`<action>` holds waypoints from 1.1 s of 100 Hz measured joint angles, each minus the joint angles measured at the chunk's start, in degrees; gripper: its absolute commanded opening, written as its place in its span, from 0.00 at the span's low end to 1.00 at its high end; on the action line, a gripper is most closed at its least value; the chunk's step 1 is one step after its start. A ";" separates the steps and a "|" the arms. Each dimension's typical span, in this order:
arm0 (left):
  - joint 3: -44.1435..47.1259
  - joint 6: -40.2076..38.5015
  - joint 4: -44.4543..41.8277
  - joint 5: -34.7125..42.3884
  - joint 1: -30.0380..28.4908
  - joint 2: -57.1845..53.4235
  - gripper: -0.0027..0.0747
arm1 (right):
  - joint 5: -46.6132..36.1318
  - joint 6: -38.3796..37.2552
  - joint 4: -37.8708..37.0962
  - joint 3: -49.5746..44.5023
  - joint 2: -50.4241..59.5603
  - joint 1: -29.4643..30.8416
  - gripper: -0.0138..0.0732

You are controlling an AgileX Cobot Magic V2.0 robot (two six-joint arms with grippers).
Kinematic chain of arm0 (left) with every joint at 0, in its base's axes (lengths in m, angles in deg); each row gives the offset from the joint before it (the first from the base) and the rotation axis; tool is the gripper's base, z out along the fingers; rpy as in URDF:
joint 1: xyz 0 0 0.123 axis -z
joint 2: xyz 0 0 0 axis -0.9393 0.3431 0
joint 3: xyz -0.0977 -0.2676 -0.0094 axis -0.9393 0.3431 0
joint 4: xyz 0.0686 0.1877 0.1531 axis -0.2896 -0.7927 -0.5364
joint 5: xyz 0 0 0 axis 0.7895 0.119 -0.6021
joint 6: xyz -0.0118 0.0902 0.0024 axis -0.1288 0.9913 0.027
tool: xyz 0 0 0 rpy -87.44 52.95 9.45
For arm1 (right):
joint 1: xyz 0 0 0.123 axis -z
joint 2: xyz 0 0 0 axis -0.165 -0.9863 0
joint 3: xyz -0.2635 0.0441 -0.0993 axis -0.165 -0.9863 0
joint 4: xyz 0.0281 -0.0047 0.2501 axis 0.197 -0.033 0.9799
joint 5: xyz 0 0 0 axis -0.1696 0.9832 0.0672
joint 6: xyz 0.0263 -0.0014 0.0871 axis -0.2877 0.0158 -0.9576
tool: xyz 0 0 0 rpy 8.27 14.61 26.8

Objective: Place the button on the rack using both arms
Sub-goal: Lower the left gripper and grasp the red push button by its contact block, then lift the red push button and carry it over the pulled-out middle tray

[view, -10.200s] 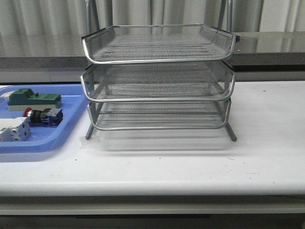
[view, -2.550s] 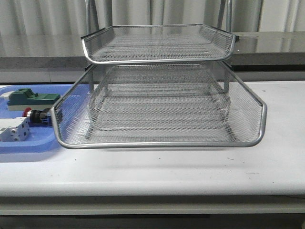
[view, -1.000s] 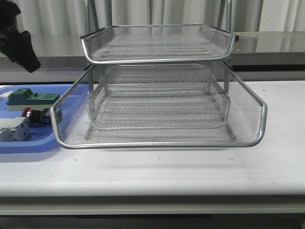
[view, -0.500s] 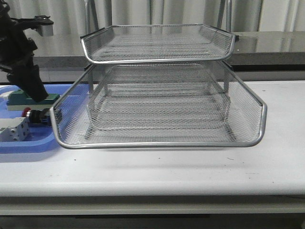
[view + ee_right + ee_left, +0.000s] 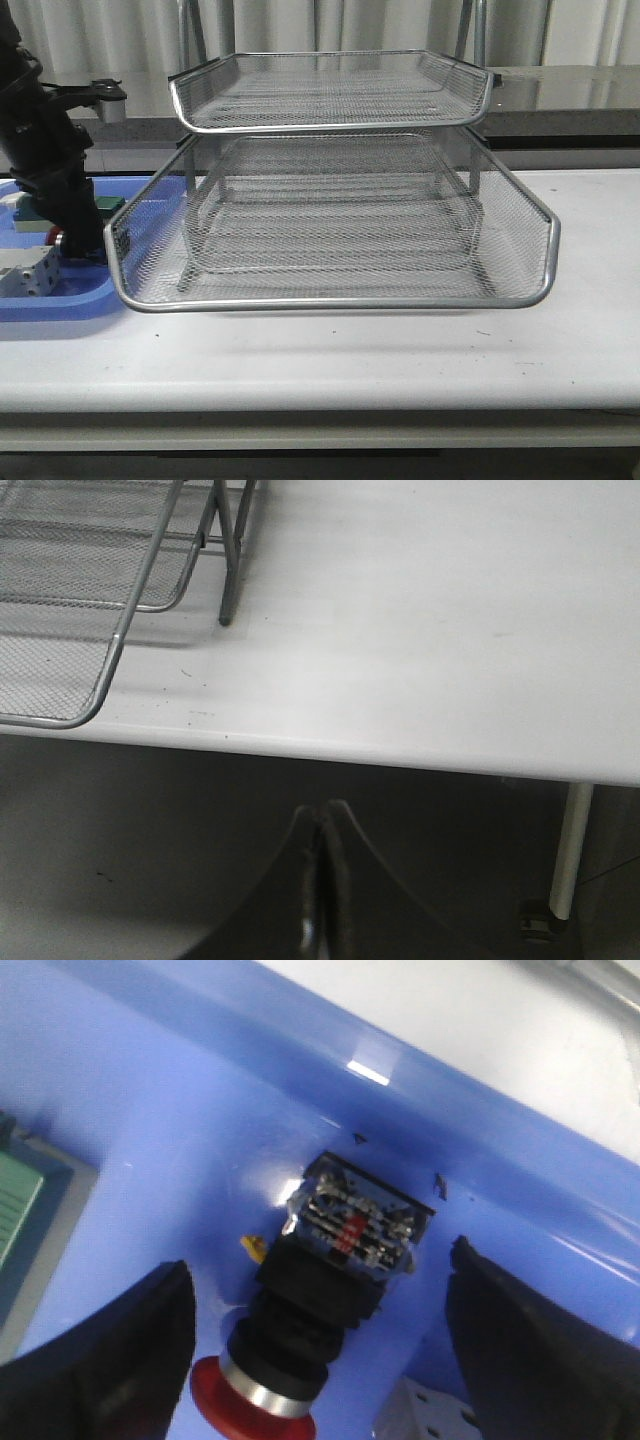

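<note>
And down comes the left arm [image 5: 45, 165] over the blue tray [image 5: 60, 300] — half a second back it stood a touch higher, and a second ago it was only just entering above the tray. Now the left gripper [image 5: 315, 1350] hangs right over the button [image 5: 320, 1295], its jaws spread wide, one dark finger [image 5: 110, 1360] on each side and nothing held yet. The button lies on its side on the tray floor, red cap toward the gripper, blue rear block toward the tray wall — just beside the rack's [image 5: 330, 200] pulled-out middle tier. That tier has been drawn forward since ten seconds ago and is waiting, so I'd say the pick is the step in hand.

Around the button: a green block [image 5: 20, 1210] close by, and a white-grey terminal block [image 5: 425, 1415] almost touching its cap end. Tight quarters; a finger could nudge either one as it closes. The mesh corner of the tier overhangs the tray edge too, so the lift needs room.

The right gripper [image 5: 320, 880] sits with fingers pressed together, empty, past the table's edge, away from the rack.
</note>
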 measured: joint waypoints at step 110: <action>-14.83 -0.90 -0.93 -11.18 1.07 4.32 0.11 | 0.09 0.00 0.00 0.00 0.00 0.00 0.08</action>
